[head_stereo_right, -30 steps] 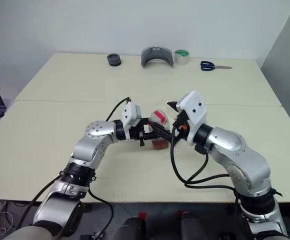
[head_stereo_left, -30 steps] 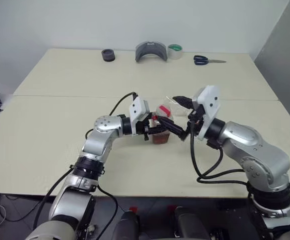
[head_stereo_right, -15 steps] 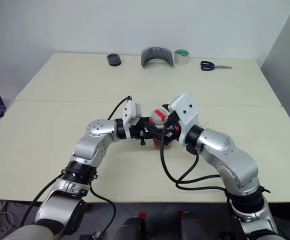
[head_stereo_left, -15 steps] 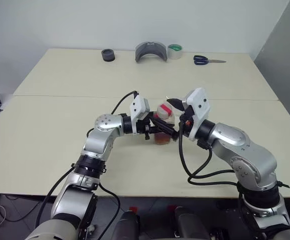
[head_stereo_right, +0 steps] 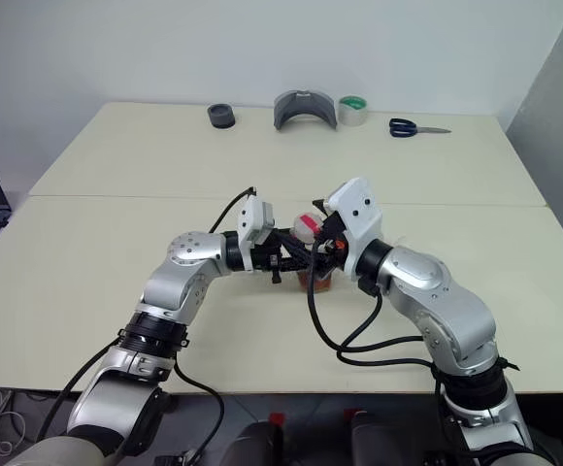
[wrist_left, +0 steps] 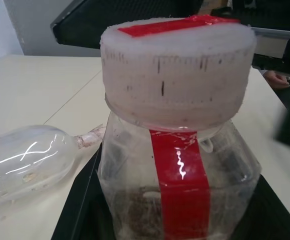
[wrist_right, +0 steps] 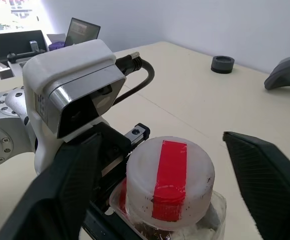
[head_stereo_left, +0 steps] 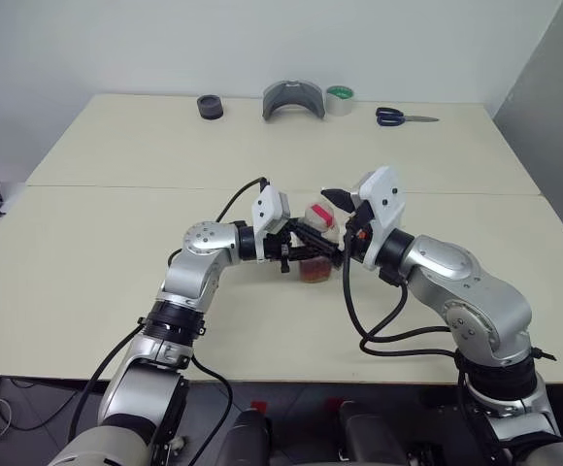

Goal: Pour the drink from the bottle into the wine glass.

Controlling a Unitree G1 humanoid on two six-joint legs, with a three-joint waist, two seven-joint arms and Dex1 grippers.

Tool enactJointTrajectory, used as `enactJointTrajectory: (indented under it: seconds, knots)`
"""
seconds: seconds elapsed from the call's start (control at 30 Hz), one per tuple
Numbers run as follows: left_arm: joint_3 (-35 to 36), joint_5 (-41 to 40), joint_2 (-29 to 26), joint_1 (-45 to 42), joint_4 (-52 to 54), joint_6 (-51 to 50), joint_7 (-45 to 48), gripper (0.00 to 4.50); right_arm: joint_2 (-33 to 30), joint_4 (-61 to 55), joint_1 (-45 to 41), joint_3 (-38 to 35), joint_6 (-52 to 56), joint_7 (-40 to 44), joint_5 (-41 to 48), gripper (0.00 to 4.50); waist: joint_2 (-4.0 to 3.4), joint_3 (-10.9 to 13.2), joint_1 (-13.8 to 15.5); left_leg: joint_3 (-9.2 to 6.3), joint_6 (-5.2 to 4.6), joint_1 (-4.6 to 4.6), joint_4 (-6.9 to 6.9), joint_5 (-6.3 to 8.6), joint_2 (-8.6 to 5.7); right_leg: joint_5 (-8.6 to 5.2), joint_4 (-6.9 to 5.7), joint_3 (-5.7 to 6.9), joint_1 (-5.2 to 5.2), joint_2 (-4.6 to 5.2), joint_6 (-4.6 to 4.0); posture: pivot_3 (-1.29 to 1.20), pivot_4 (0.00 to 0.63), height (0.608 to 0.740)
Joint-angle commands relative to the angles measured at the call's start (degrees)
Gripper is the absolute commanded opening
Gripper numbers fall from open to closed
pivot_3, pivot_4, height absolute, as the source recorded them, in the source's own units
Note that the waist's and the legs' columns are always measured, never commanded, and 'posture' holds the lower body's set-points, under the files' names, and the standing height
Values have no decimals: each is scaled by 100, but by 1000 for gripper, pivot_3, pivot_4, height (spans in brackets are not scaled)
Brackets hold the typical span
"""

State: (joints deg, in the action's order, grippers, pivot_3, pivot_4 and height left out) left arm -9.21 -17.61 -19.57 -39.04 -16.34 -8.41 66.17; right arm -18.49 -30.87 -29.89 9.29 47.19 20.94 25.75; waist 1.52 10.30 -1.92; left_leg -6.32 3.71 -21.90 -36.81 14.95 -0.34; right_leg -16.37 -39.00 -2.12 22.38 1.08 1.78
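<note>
Left tool [head_stereo_left: 306,245]: clamped tight round the bottle's body, pointing level across toward the robot's right, holding it upright in the middle of the tabletop.
Bottle [wrist_left: 179,165]: small, clear, red strip down its side, sitting between the left tool's black fingers; whether its base touches the tabletop or hangs just above it, I can't tell.
Cap [wrist_right: 169,176]: white with a red band across the top, on the neck.
Drink [head_stereo_left: 314,271]: a reddish-brown layer low in the bottle.
Right tool [wrist_right: 170,190]: jaws standing wide, one black finger [wrist_right: 62,195] on each side of the cap, clear gaps both sides, nothing gripped.
Wine glass [wrist_left: 27,157]: lying on its side on the tabletop just beside the bottle, bowl clear, stem end pointing toward the bottle.
Tabletop [head_stereo_left: 116,233]: pale cream, a seam running across it behind the arms.
Far edge: a black ring [head_stereo_left: 210,107], a grey curved piece [head_stereo_left: 294,99], a roll of tape [head_stereo_left: 340,98] with a green core, blue-handled scissors [head_stereo_left: 403,117], all well apart from the tools.
</note>
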Motion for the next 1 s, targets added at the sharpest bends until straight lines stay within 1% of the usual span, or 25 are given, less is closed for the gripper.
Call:
enactJointTrajectory:
  seconds: [0.03, 0.1, 0.17, 0.23, 0.33, 0.37, 0.47, 0.53, 0.6, 0.63, 0.7, 0.77, 0.83, 1.0]
  knots:
    - [145, -114, -26, -100, 110, 38, 60, 1818, -100, 1, -13, -8, -248, 217, -62, 2656, 0, 0, 1, 0, 0, 0, 0, 0, 0, 0, 0, 0, 0, 0, 0, 0, 150, 740]
    - [149, -120, -34, -91, 114, 24, 87, 1818, -217, 51, -14, -1, -374, 439, -50, 1903, 0, 0, 0, 0, 0, 0, 0, 0, 0, 0, 0, 0, 0, 0, 0, 0, 150, 740]
    - [153, -135, -42, -97, 105, -6, 128, 1817, -470, 198, -95, 60, -624, 874, -93, 1881, -1, 1, 1, 0, 0, 0, 0, 0, 0, 0, 0, 0, 0, 0, 0, 0, 150, 740]
    - [136, -139, -56, -117, 93, -5, 212, 1817, -818, 510, -254, 181, -1066, 1608, -133, 1881, -2, 2, 0, 1, 0, 0, -1, 0, -1, 0, 0, 1, 0, 0, 0, 0, 150, 740]
    - [102, -122, -55, -181, 60, 32, 348, 1816, -1256, 1303, -650, 327, -1567, 2832, -71, 1881, -7, 7, -7, 4, -1, 1, -2, 0, -1, 0, 1, 2, -1, -2, 1, 0, 150, 740]
    - [98, -113, -50, -202, 42, 40, 372, 1816, -1345, 1517, -773, 375, -1666, 3088, -91, 1881, -8, 8, -9, 2, -2, 2, 0, 1, 0, 0, 1, 2, -1, -3, 0, 0, 150, 740]
    - [91, -82, -41, -260, -33, 65, 422, 1816, -1390, 2048, -1121, 333, -1684, 3487, -3, 1881, -13, 13, -13, 2, -2, 2, -1, 1, 1, 0, 0, 3, -1, -3, 0, 0, 150, 740]
    - [98, -56, -25, -295, -102, 98, 420, 1816, -1294, 2196, -1177, 87, -1668, 3526, 190, 1881, -13, 15, -10, -1, -2, 0, -1, 1, 1, 0, 0, 5, -1, -3, 0, 0, 150, 740]
    - [116, -36, -2, -311, -144, 120, 389, 1816, -1275, 2119, -1074, -112, -1647, 3433, 271, 2608, -14, 15, 1, -2, -2, -2, -3, 1, 0, 0, 1, 6, 0, -1, 0, 0, 150, 740]
    - [121, -32, 2, -311, -148, 124, 384, 1815, -1290, 2053, -1013, -166, -1627, 3387, 283, 2863, -14, 15, 2, -2, -1, -4, -3, 1, -2, 0, 1, 5, 0, 2, 0, 0, 150, 740]
    - [121, -19, 1, -305, -147, 137, 379, 1815, -1317, 1859, -864, -278, -1591, 3251, 282, 3555, -14, 15, 6, -2, -1, -5, -3, 1, -3, 0, 2, 4, 0, 4, 0, 0, 150, 740]
    - [138, -3, 10, -317, -210, 166, 354, 1815, -1453, 1199, -539, -488, -1396, 2922, 279, 4173, -16, 17, 9, -1, -1, -7, -3, 1, -4, 0, 2, 3, 1, 6, 0, 0, 150, 740]
    - [138, -1, 19, -322, -236, 173, 342, 1815, -1491, 681, -306, -626, -1205, 2641, 339, 4212, -20, 20, 10, -4, -1, -11, -3, 1, -3, 0, 2, 5, 4, 6, 0, 0, 150, 740]
    - [135, 13, 57, -391, -364, 235, 309, 1815, -1206, -201, 116, -721, -785, 1673, 278, 4212, -20, 21, -8, -1, -1, -7, -3, 1, 2, 0, -1, 1, 5, 0, 1, 0, 150, 740]
